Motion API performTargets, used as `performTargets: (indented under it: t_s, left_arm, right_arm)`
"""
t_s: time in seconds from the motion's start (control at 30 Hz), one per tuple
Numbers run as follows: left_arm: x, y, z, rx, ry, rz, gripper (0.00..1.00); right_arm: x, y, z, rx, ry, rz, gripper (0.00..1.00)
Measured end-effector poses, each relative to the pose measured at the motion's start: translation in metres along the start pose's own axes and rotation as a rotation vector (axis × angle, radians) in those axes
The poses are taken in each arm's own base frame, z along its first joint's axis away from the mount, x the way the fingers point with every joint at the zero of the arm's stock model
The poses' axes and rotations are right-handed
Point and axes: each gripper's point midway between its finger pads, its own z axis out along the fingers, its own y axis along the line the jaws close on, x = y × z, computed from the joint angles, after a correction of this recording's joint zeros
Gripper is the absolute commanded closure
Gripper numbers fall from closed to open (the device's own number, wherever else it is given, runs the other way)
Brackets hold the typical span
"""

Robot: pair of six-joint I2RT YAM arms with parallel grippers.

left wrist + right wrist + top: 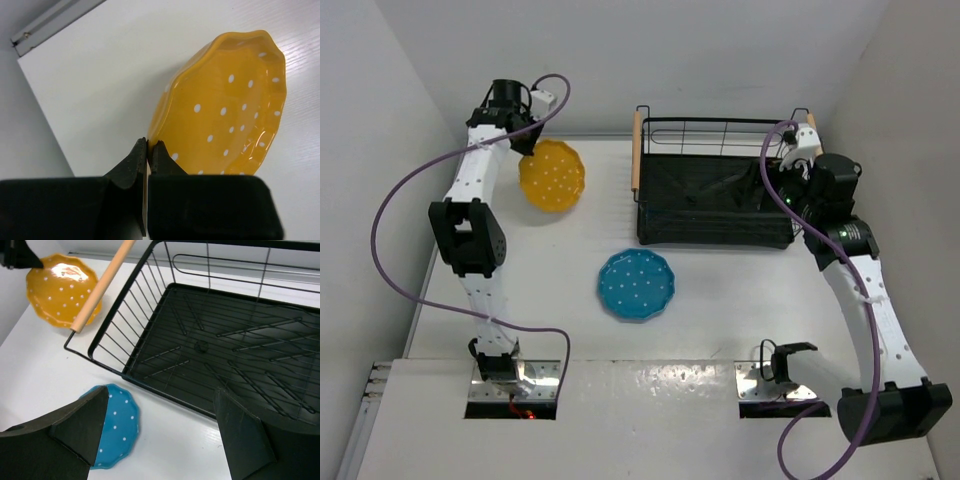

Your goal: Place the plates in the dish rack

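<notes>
The yellow-orange dotted plate (552, 175) is at the back left of the table, tilted up on one side. My left gripper (528, 137) is shut on its rim; in the left wrist view the gripper (149, 150) pinches the edge of the plate (225, 110). The teal plate (635, 285) lies flat mid-table, in front of the black wire dish rack (710, 238). My right gripper (782, 185) is open and empty over the rack's right end. The right wrist view shows this gripper (162, 425) above the rack's front rim (150, 385), the teal plate (117, 427) and the yellow plate (62, 290).
The rack has a wooden handle on its left side (637, 150) and one on its right (810, 125), and its inside holds only wire dividers. White walls close in the table at the back and sides. Purple cables loop from both arms.
</notes>
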Motion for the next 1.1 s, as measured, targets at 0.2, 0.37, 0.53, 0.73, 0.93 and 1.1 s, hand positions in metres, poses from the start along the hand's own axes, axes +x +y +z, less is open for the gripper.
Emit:
performTargets:
  t_s: [0.2,0.37,0.53,0.73,0.93,1.1]
  left_arm:
    - [-0.023,0.002,-0.02,-0.04,-0.027,0.069,1.0]
    - [-0.077,0.009,-0.064,-0.095,-0.177,0.109,1.0]
    - [-0.122,-0.006,-0.134,-0.127,-0.34,0.159,1.0]
    - [-0.169,-0.048,-0.213,-0.105,-0.532,0.232,1.0]
    - [-0.193,-0.091,-0.256,-0.055,-0.649,0.29,1.0]
    - [-0.201,-0.132,-0.266,0.007,-0.683,0.36,1.0]
  right_arm:
    - [-0.009,0.013,0.008,-0.093,-0.005,-0.031,0.15]
    - [-0.051,0.034,0.031,-0.235,-0.061,-0.073,0.16]
    - [-0.081,0.057,0.063,-0.383,-0.124,-0.124,0.13]
    - [-0.103,0.083,0.1,-0.527,-0.17,-0.169,0.11]
    - [-0.119,0.113,0.116,-0.629,-0.221,-0.205,0.07]
    - [-0.13,0.129,0.119,-0.676,-0.257,-0.227,0.06]
